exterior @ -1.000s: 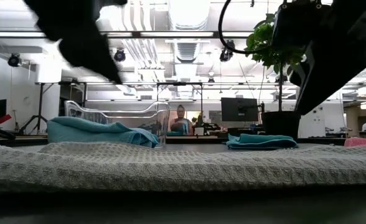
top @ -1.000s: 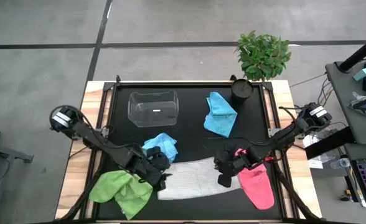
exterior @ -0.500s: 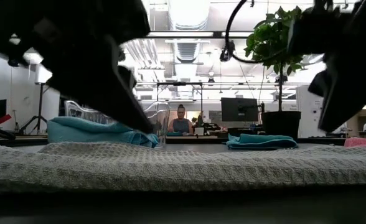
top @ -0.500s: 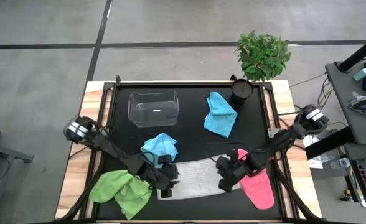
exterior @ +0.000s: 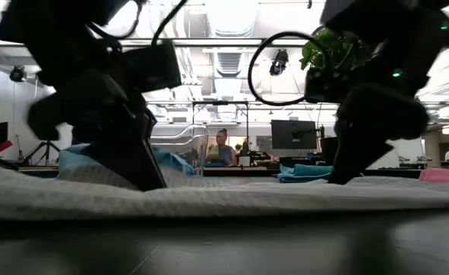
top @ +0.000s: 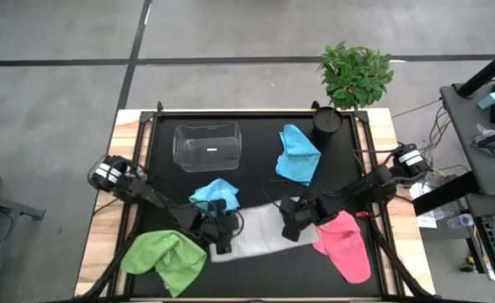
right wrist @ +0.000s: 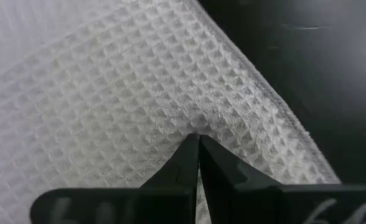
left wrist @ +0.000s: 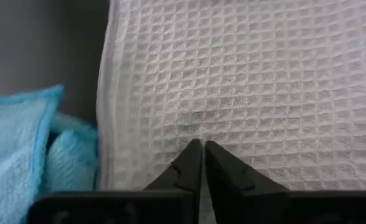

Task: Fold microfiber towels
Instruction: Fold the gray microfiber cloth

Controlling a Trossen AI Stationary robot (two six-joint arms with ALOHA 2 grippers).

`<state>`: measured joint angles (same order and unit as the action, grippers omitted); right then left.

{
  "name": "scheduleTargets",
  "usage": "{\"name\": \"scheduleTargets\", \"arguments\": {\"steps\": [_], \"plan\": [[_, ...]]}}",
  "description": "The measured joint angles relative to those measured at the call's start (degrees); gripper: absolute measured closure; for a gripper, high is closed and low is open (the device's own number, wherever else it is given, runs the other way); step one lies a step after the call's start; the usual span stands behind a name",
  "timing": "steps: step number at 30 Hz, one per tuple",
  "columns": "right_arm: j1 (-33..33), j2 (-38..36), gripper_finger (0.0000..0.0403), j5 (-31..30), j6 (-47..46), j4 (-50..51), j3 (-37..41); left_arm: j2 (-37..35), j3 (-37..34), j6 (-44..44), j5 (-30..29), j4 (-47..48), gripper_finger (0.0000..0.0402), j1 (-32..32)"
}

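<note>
From above, the grey-white towel lies near the front of the black worktop; the left gripper sits at its left end and the right gripper at its right end; a blue towel lies just behind the left gripper, a second blue towel farther back near a potted plant; the green towel is at the front left, the pink towel at the front right; a clear tub stands at the back left.

At worktop level, the grey-white towel stretches across the front with both dark grippers planted on it; a person sits far behind.

From the left wrist, the fingers are closed, pinching the waffle weave of the grey-white towel near its edge, the blue towel just beside it.

From the right wrist, the fingers are closed, pinching the grey-white towel near its edge.
</note>
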<state>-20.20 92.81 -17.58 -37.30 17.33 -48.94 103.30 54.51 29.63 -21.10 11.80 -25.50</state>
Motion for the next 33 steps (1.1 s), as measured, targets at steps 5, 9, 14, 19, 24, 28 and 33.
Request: {"name": "scheduleTargets", "arguments": {"steps": [5, 9, 14, 19, 24, 28, 33], "plan": [[1.60, -4.49, 0.0394, 0.00, 1.30, 1.28, -0.60, -3.83, -0.32, -0.17, -0.18, 6.31, 0.0396, 0.75], [1.76, -9.14, 0.0385, 1.47, -1.97, 5.63, -0.59, -6.09, -0.43, -0.22, -0.46, 6.20, 0.0400, 0.66], [1.43, -15.14, 0.0344, 1.68, -7.21, 12.98, -0.49, -6.37, -0.40, -0.05, -0.50, 5.09, 0.0401, 0.39], [1.07, -19.46, 0.0284, 1.71, -11.05, 17.14, -0.38, -6.37, -0.54, 0.02, -0.55, 4.93, 0.0401, 0.39], [0.95, -20.35, 0.0226, 3.24, -13.25, 18.89, 0.08, -6.37, -0.54, 0.06, -0.70, 4.72, 0.0401, 0.38], [0.95, -20.39, 0.0186, 4.08, -15.36, 22.21, 1.32, -6.37, -0.54, 0.13, -0.75, 4.11, 0.0401, 0.29], [1.02, -20.38, 0.0147, 4.69, -19.09, 22.68, 4.18, -6.37, -0.54, 0.12, -0.89, 3.67, 0.0401, 0.29]]}}
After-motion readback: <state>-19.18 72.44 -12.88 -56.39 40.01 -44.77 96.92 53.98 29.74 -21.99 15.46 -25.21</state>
